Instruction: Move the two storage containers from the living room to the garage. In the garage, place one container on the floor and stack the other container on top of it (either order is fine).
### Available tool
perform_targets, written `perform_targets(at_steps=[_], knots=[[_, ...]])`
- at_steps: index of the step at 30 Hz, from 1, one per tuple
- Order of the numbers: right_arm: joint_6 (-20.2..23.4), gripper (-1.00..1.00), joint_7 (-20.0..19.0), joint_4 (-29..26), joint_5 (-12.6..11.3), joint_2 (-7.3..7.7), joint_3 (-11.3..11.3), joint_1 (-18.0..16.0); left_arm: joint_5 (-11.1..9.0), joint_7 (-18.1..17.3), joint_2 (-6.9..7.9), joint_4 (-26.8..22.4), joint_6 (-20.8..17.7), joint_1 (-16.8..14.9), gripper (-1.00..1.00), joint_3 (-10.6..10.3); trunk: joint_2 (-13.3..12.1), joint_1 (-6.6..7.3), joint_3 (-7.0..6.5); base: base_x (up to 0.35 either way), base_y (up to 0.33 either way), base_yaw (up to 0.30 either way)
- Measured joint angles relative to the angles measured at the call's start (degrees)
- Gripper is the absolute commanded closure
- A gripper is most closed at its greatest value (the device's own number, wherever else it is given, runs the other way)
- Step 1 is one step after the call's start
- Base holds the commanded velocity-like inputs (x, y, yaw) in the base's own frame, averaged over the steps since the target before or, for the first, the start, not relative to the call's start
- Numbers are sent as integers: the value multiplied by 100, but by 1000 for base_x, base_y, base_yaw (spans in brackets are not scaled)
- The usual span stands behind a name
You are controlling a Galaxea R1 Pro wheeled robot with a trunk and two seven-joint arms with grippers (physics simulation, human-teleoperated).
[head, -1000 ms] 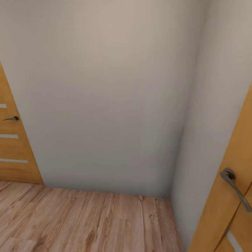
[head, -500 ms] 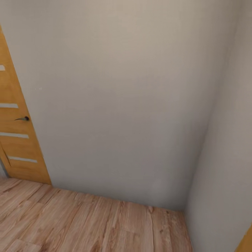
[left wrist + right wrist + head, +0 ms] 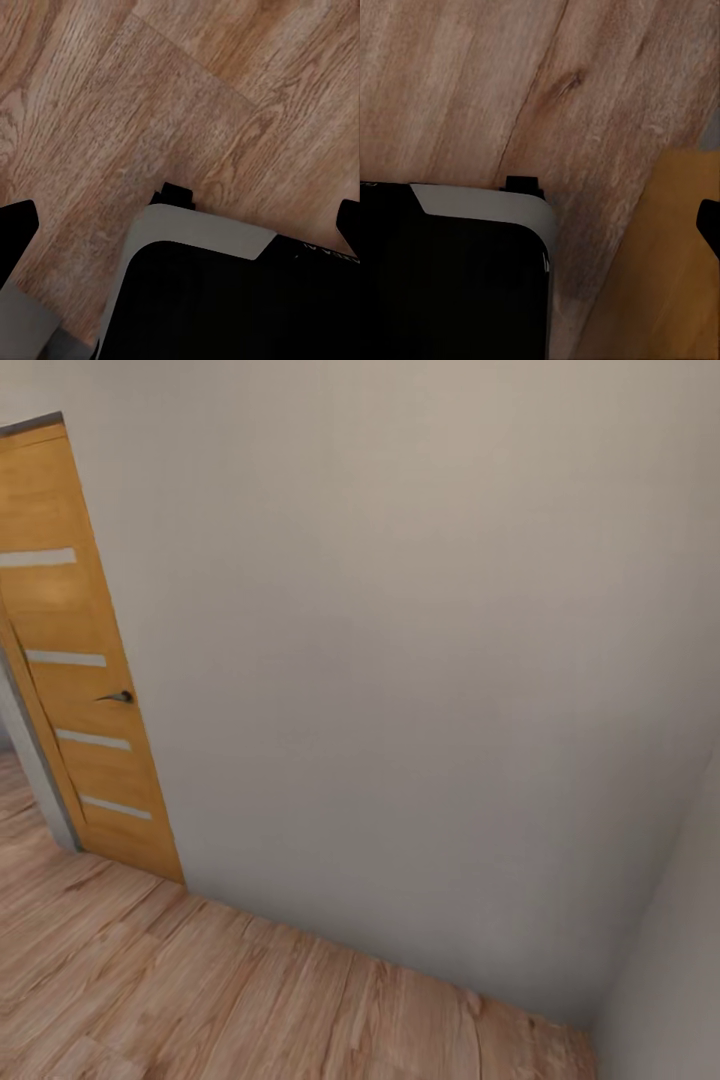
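**A:** ok so where's the bot at? Head view is mostly a plain grey-white wall (image 3: 400, 660) meeting a light wood plank floor (image 3: 200, 1000). To the left of that wall there's an orange wooden door (image 3: 80, 680) with pale horizontal strips and a small dark handle (image 3: 118, 697). A second wall (image 3: 670, 960) joins at the corner on the right.

**B:** yeah, and no orange-red storage containers in any of the shots, so can't say where they are. Just wall, door and planks.

**A:** grippers?

**B:** left wrist view looks down at the planks with the robot's base (image 3: 202, 300), black with a light grey edge, under it. Dark finger tips (image 3: 15, 232) sit at both side edges of the shot, so the left gripper is spread apart with nothing between. Right wrist view has one dark tip (image 3: 709, 225) at the edge, over an orange door panel (image 3: 667, 262) beside the base. Can't tell its state from that.
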State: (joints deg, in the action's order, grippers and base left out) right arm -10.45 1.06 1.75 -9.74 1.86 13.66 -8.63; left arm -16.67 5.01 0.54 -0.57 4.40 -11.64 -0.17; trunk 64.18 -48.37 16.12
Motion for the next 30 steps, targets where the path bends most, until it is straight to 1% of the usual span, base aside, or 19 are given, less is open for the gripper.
perform_targets(at_steps=[19,24,30], knots=[[12,-100,5,-2,-14,-9,5,0,-3,0,0,0,3,0,-100,-3,-1,0,0,310,0,270],[1,-100,5,-8,49,-46,17,-1,-8,0,-7,0,8,0,-100,1,-2,-2,0,104,0,275],[-8,-100,7,-8,-8,-52,-2,0,-8,0,-8,0,8,0,-100,2,-2,-3,0,11,0,276]])
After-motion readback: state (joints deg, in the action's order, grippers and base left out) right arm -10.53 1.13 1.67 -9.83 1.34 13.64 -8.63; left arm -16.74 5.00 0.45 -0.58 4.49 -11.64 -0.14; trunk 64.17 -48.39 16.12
